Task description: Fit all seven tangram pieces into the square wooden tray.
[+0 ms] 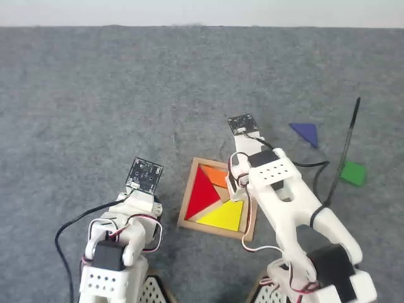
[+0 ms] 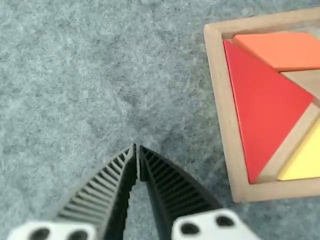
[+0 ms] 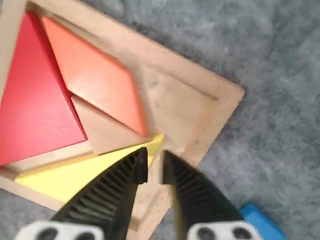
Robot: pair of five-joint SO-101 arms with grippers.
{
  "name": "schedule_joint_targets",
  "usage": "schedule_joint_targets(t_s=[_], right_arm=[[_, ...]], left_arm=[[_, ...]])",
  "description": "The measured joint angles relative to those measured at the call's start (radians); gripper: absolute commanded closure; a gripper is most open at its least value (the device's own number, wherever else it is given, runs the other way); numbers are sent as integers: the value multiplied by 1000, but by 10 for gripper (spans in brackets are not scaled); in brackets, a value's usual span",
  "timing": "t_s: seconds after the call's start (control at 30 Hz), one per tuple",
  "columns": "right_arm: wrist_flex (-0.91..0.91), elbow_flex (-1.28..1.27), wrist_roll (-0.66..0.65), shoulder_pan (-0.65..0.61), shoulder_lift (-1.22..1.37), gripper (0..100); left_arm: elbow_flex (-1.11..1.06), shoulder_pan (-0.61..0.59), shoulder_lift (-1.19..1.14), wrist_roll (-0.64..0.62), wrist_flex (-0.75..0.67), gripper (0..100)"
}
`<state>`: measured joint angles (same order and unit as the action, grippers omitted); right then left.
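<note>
Left gripper (image 2: pixel 136 147) is sitting clenched and empty over the table (image 1: pixel 95 95), just beside the tray (image 1: pixel 185 196). Right gripper (image 3: pixel 154 157), fingers narrowly parted and gripping nothing, is hovering at the tip of the yellow triangle (image 3: pixel 65 177) inside the tray. Recommendation: nudge that piece flush, low and slowly, sparing the red triangle (image 1: pixel 201 189) and orange piece (image 1: pixel 216 175). Blue triangle (image 1: pixel 306 132) and green square (image 1: pixel 353 173) are waiting near the table's right edge.
</note>
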<state>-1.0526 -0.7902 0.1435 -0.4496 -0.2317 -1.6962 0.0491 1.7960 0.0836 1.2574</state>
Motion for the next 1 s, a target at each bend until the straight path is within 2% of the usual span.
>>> schedule_joint_targets(t_s=[0.47, 0.7, 1.0], right_arm=[[74, -25, 71, 0, 0, 825], [81, -25, 288, 5, 0, 826], [97, -25, 350, 40, 0, 826]], left_arm=[[0, 0, 0, 0, 0, 987], [0, 0, 0, 0, 0, 987], [0, 0, 0, 0, 0, 987]])
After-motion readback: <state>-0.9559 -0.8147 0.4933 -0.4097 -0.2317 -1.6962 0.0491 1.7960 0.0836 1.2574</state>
